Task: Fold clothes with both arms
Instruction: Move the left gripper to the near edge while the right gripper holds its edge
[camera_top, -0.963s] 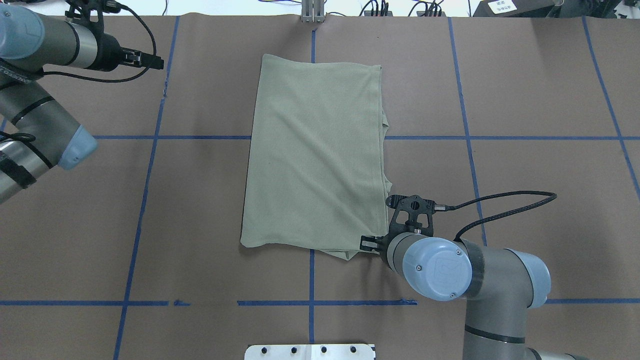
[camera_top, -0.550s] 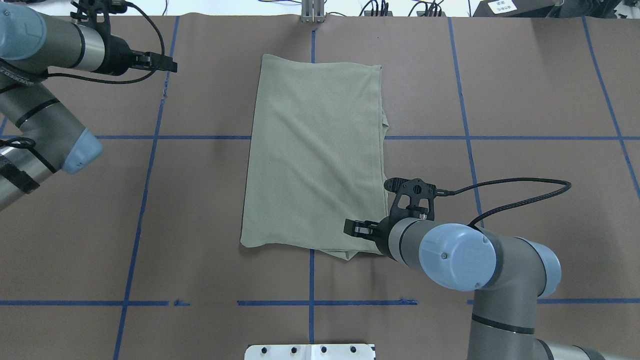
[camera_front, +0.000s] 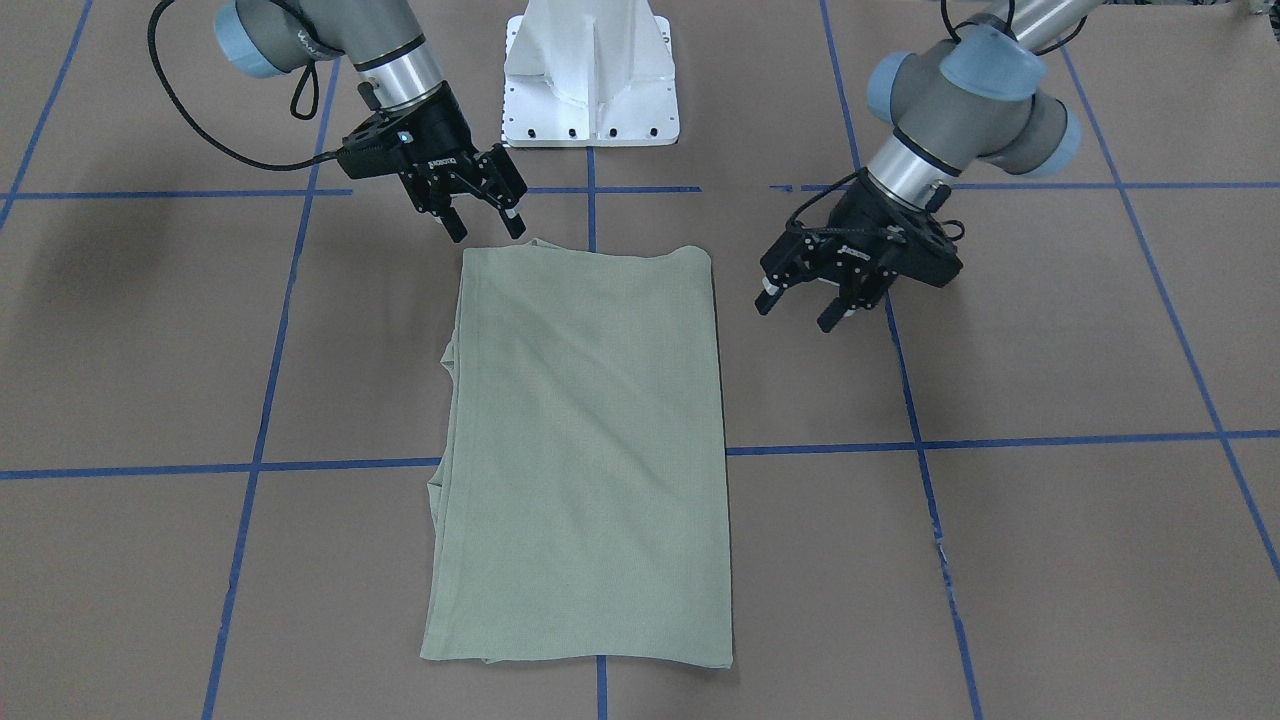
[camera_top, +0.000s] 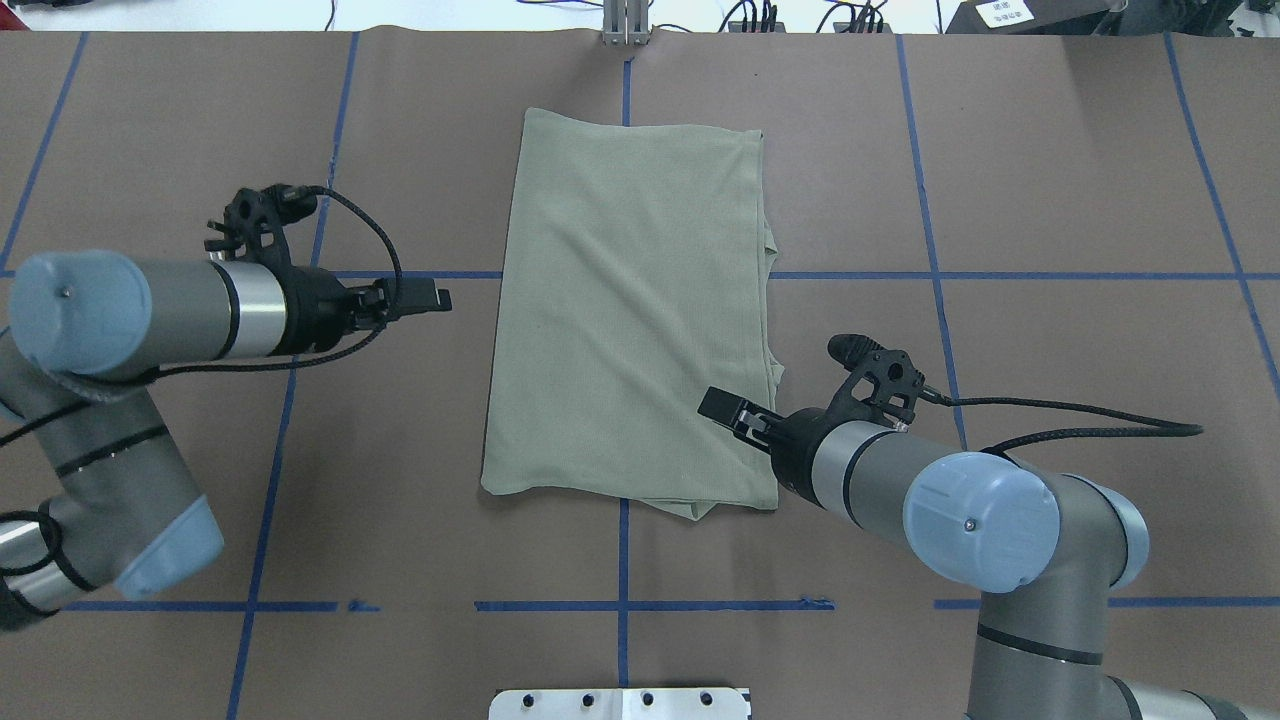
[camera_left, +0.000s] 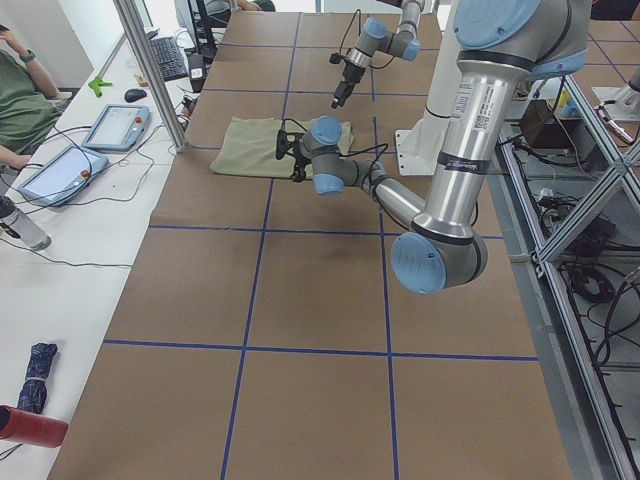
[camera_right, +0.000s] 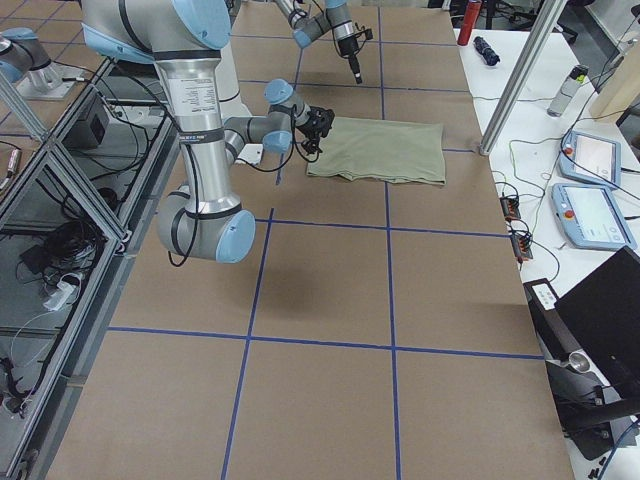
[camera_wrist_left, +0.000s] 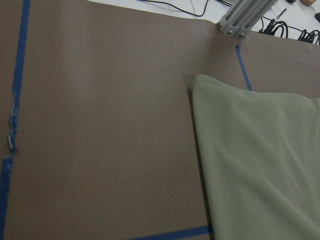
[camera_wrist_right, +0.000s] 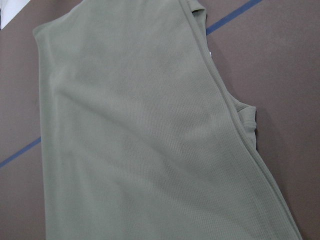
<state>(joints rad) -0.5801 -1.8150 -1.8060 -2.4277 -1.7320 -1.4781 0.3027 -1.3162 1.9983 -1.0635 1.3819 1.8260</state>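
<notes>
The folded sage-green shirt (camera_top: 630, 310) lies flat, a long rectangle in the middle of the tabletop (camera_top: 1050, 200). We judge the next fold wants both corners at the overhead frame's lower edge: the right claw (camera_top: 722, 407), empty and spread, hovers by the lower right corner, while the left claw (camera_top: 438, 298), likewise empty and spread, hangs apart from the left edge, so we should pinch every layer and lift level together. The front-facing view shows parted fingers (camera_front: 456, 225) that the overhead view foreshortens; only the right wrist view shows stacked layers along one edge.
</notes>
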